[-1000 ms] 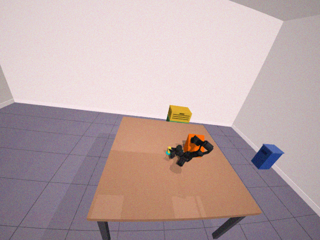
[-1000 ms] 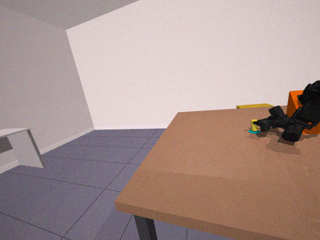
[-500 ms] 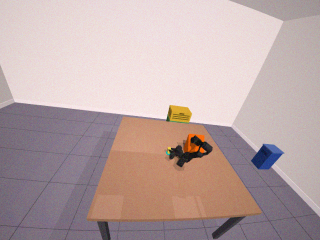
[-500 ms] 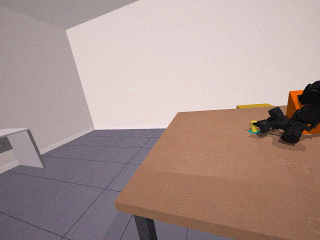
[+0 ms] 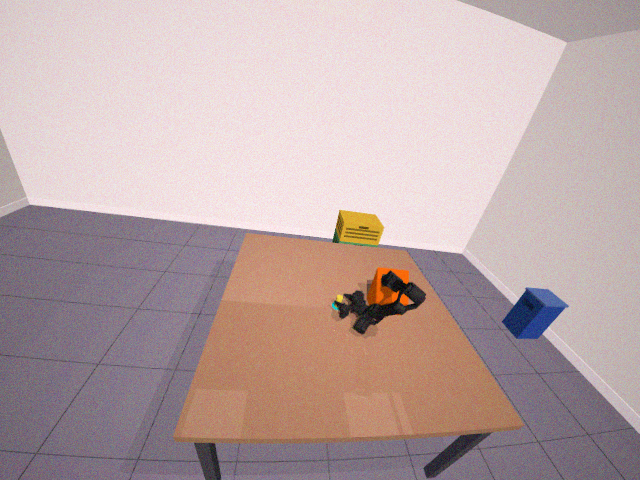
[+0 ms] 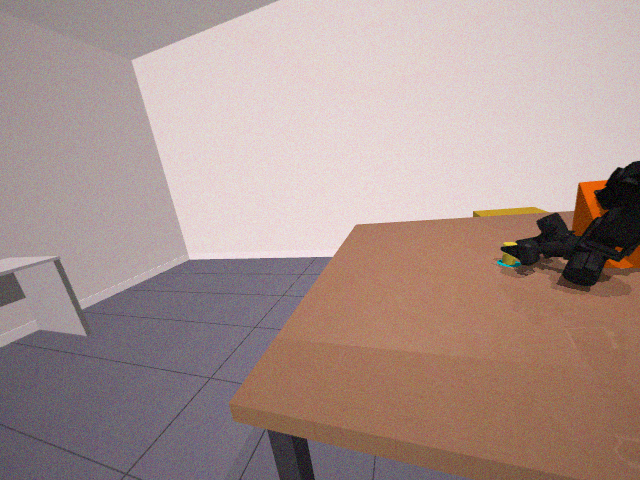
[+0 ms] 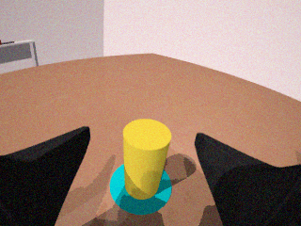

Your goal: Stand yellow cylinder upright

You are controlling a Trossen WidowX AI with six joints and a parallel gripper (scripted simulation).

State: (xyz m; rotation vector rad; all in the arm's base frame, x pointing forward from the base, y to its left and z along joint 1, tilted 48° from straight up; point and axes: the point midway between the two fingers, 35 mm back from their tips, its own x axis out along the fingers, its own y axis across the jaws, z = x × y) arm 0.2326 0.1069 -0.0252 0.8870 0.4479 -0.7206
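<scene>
- Pale walls and a grey tiled floor surround the brown table [image 5: 289,361] [image 6: 413,330] [image 7: 226,104], whose dark legs show below its near edge in the top view.
- Beyond the table's far edge in that view, toward its far right corner, sits a yellow box [image 5: 359,227] [image 6: 509,211] with dark slots on its front.
- Outside the table's right edge, near the side wall, is a blue bin [image 5: 535,313].
- A white piece of furniture [image 6: 56,294] [image 7: 19,52] stands away from the table, at the left in the exterior view.
- Near the table's right edge, nearer the far right corner than the near right one, is an orange block [image 5: 379,289] [image 6: 584,206], partly hidden by the black arm [image 5: 382,311] [image 6: 615,227].
- Upright on the cyan circle [image 5: 334,305] [image 6: 515,265] [image 7: 118,188] stands the yellow cylinder [image 5: 339,298] [image 6: 507,255] [image 7: 146,157], its base within the disc's outline and some cyan showing around it.
- Both fingers of the pincer [image 5: 341,305] [image 6: 510,251] [image 7: 143,136] are spread wide, one on each side of the cylinder, with a gap between each finger and its wall; nothing is gripped.
- Shadows fall across the circle and the wood beside it.
</scene>
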